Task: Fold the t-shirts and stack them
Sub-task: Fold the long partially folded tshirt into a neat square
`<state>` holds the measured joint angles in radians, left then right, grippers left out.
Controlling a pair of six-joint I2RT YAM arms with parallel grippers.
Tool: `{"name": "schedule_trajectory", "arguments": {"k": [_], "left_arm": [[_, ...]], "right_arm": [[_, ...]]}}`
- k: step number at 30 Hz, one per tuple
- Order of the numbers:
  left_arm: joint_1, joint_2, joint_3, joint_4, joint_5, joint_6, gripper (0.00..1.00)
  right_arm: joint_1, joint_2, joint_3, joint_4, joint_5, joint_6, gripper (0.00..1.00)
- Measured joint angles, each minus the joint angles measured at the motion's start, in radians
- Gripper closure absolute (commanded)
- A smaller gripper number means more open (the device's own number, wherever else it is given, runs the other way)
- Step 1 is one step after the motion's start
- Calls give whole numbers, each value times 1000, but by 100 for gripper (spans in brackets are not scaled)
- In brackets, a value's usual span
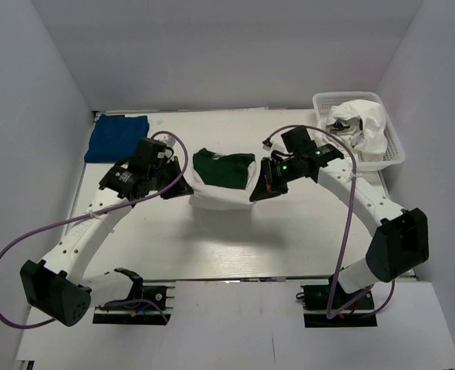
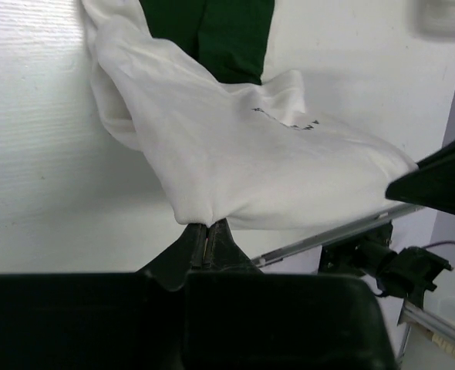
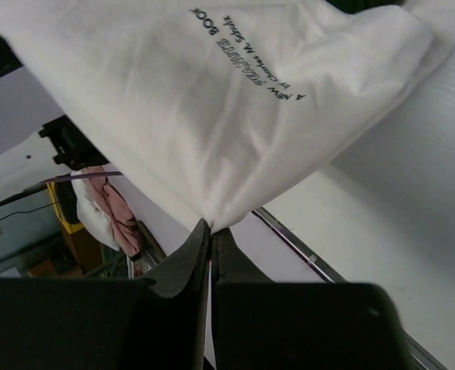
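Observation:
The white tee with dark green sleeves (image 1: 222, 179) hangs lifted over the middle of the table, green sleeves folded on top. My left gripper (image 1: 178, 185) is shut on its left corner; in the left wrist view the white cloth (image 2: 243, 162) runs into the closed tips of my left gripper (image 2: 206, 227). My right gripper (image 1: 257, 191) is shut on its right corner; in the right wrist view the cloth (image 3: 212, 100), with black print, is pinched in the closed tips of my right gripper (image 3: 210, 229). The blue tee (image 1: 116, 138) lies folded at the back left.
A white basket (image 1: 390, 131) at the back right holds a crumpled white garment (image 1: 358, 123). White walls enclose the table on the left, back and right. The table's front edge runs just ahead of the arm bases.

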<state>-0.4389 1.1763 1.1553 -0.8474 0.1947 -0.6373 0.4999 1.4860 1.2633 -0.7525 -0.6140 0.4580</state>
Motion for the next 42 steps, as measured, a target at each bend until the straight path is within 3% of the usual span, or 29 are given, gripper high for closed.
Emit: {"name": "schedule_trajectory", "arguments": {"k": [8, 21, 33, 42], "left_arm": [[7, 121, 93, 18, -136, -46, 100], [17, 500, 459, 39, -334, -29, 100], [64, 813, 644, 33, -344, 16, 100], [75, 945, 753, 73, -307, 69, 100]], "right_arm": [[-88, 126, 103, 6, -103, -2, 100], [-186, 368, 372, 70, -156, 5, 100], [-212, 591, 510, 129, -113, 50, 100], [-242, 696, 567, 180, -79, 87, 100]]}}
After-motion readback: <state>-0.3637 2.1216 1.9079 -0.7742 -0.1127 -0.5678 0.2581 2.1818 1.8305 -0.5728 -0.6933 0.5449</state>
